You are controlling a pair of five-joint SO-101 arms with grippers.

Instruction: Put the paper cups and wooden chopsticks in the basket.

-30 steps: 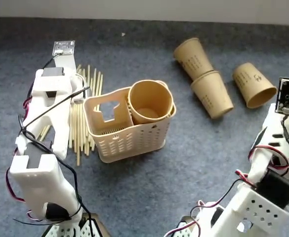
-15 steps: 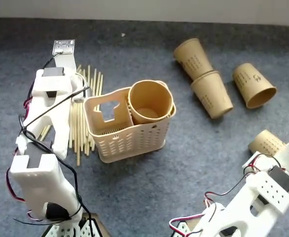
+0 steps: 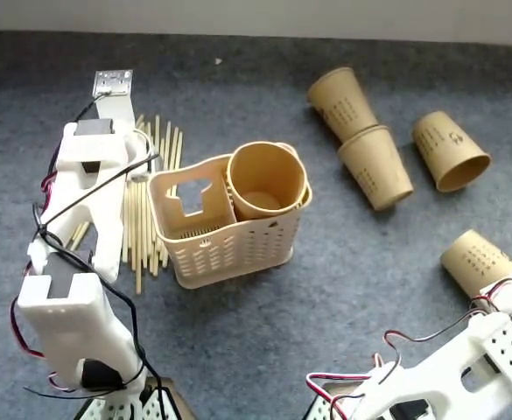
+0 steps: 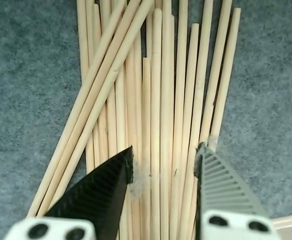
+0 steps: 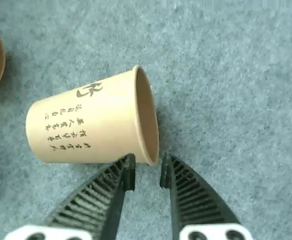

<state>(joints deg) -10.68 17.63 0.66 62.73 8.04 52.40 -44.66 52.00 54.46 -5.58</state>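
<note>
Though one cup (image 3: 266,181) stands in the basket (image 3: 238,249), most is left: four cups (image 3: 375,166) lie on the table (image 3: 369,289), chopsticks (image 4: 155,75) beside the basket, under the half-open left end effector (image 4: 163,162); the right end effector (image 5: 146,169), narrowly open, sits at one cup's rim.

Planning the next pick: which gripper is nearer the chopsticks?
Left. The left gripper hangs over the chopsticks, fingers open astride some; the right gripper is at a lying cup, beyond the basket.
</note>
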